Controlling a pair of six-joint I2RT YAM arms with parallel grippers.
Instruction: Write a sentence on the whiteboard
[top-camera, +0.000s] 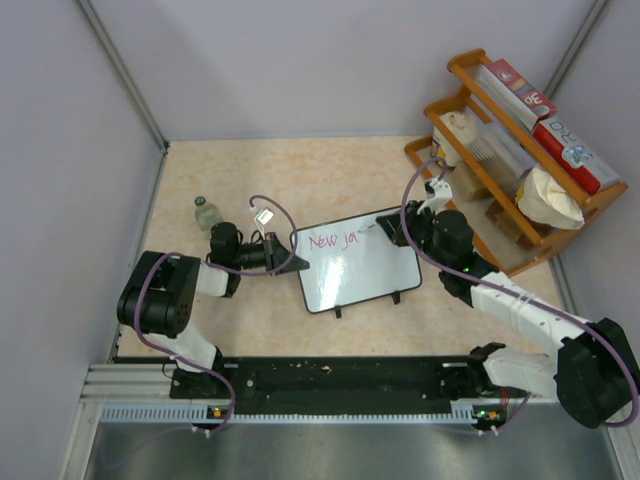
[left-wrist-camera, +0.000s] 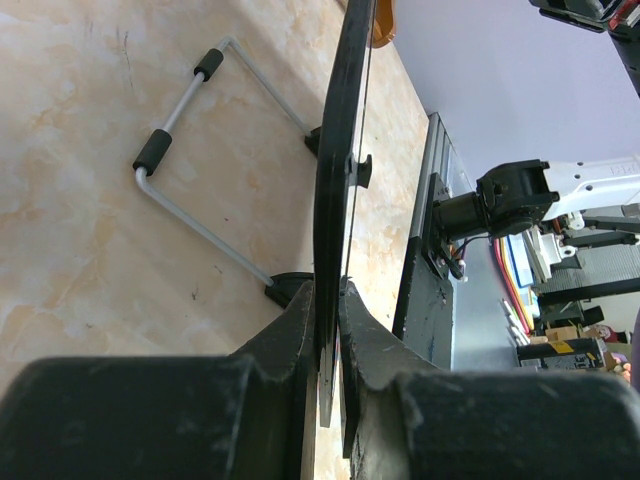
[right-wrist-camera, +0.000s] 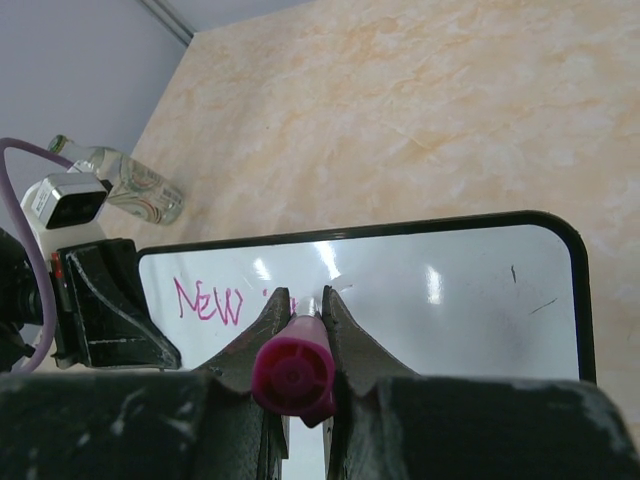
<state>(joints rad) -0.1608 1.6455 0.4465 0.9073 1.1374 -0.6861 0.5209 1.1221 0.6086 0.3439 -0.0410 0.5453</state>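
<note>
The whiteboard (top-camera: 365, 272) stands tilted on the table in the middle of the top view, with the sentence (top-camera: 333, 240) in pink reading about "New ja" on its upper left. My left gripper (top-camera: 291, 256) is shut on the board's left edge. In the left wrist view, the thin black frame (left-wrist-camera: 340, 150) runs edge-on between the left gripper's (left-wrist-camera: 328, 290) fingers. My right gripper (right-wrist-camera: 305, 297) is shut on a pink marker (right-wrist-camera: 293, 375), whose tip meets the whiteboard (right-wrist-camera: 450, 300) just right of "New ja" (right-wrist-camera: 208, 302). In the right wrist view, the letters after "NEW" are hidden by the fingers.
A wooden rack (top-camera: 470, 70) with boxes and packets stands at the back right, close to the right arm. A small glass bottle (top-camera: 207, 212) stands left of the left gripper. The board's wire stand (left-wrist-camera: 190, 150) rests on the table behind it. Grey walls enclose the table.
</note>
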